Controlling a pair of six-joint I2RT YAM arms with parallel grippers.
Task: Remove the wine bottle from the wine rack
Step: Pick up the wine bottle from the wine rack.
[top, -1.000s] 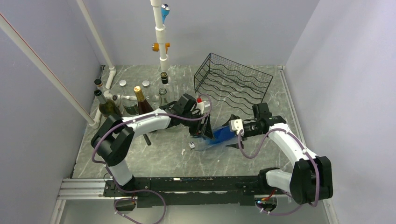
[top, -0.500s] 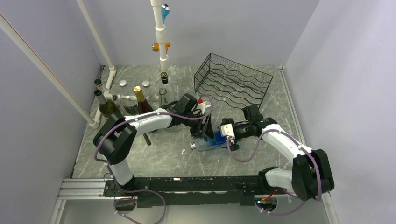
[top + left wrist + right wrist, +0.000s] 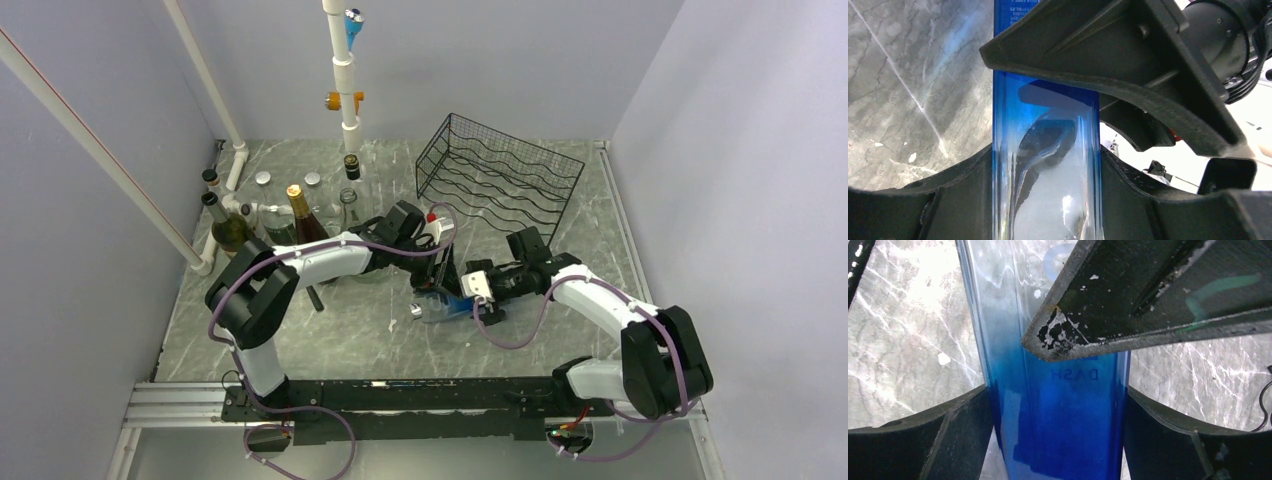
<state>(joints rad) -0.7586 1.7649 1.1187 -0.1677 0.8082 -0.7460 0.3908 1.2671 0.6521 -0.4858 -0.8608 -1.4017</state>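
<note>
The left gripper [image 3: 1045, 150] is clamping and the right gripper [image 3: 1057, 390] is closing on the wine bottle [image 3: 1058, 450], best lowered level onto the table [image 3: 340, 330].

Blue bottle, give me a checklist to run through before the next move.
1. Blue bottle off the wine rack: ok.
2. Left gripper closed on it: ok.
3. Right gripper fingers against both its sides: not yet.
4. Right grip firm enough to carry it alone: cannot tell.
5. Standing bottles apart from it, far left: ok.
</note>
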